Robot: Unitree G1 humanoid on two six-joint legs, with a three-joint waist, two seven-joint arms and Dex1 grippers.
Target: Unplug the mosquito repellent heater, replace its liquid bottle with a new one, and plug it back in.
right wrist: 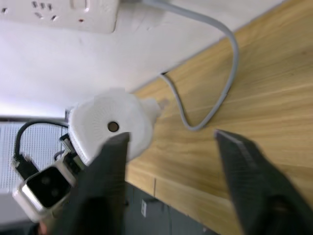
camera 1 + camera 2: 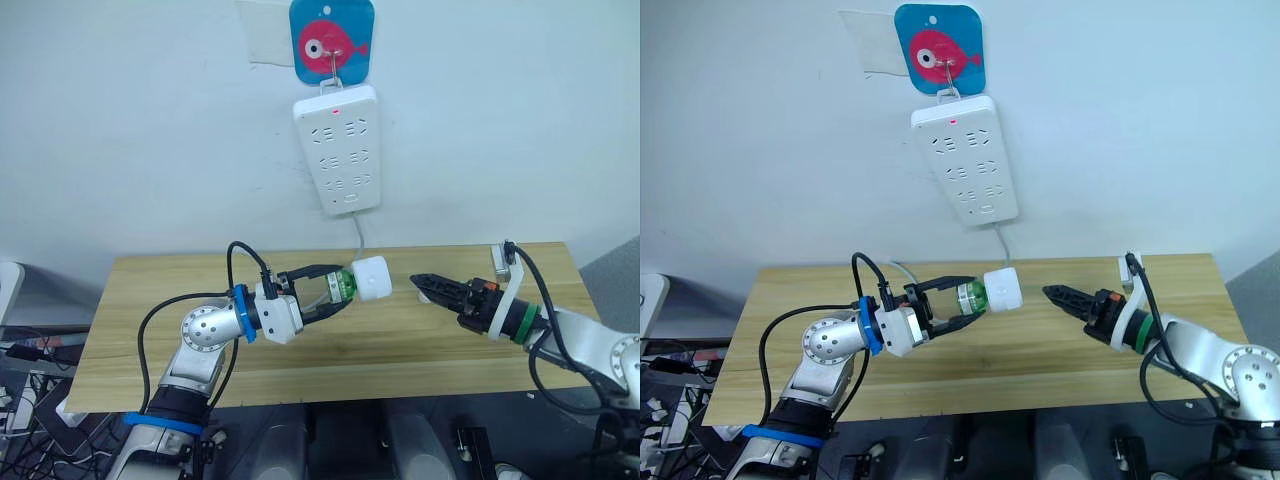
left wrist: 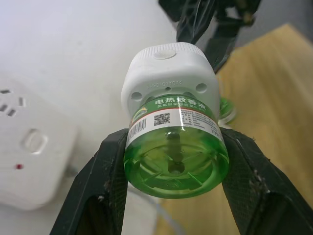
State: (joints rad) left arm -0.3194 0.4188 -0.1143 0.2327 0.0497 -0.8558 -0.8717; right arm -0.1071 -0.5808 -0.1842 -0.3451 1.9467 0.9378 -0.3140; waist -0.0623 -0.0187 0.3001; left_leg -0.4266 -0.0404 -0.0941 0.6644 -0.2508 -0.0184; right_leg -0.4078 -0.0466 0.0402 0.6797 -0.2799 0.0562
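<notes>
My left gripper [image 2: 347, 286] is shut on a green liquid bottle [image 3: 176, 152] and holds it level above the wooden table [image 2: 300, 350]. The white mosquito repellent heater [image 2: 372, 278] sits on the bottle's far end, unplugged and pointing to the right. In the left wrist view the black fingers [image 3: 102, 181] clamp the bottle's sides below the heater [image 3: 168, 73]. My right gripper [image 2: 422, 287] hovers just right of the heater, facing it, a small gap away. Its fingers [image 1: 249, 171] stand apart and empty, with the heater's vented face [image 1: 110, 127] ahead of them.
A long white power strip [image 2: 338, 148] with a red light hangs on the wall from a blue fish hook [image 2: 332, 40]. Its grey cable [image 1: 220, 88] drops to the table's back edge. Cables and boxes lie on the floor at the left.
</notes>
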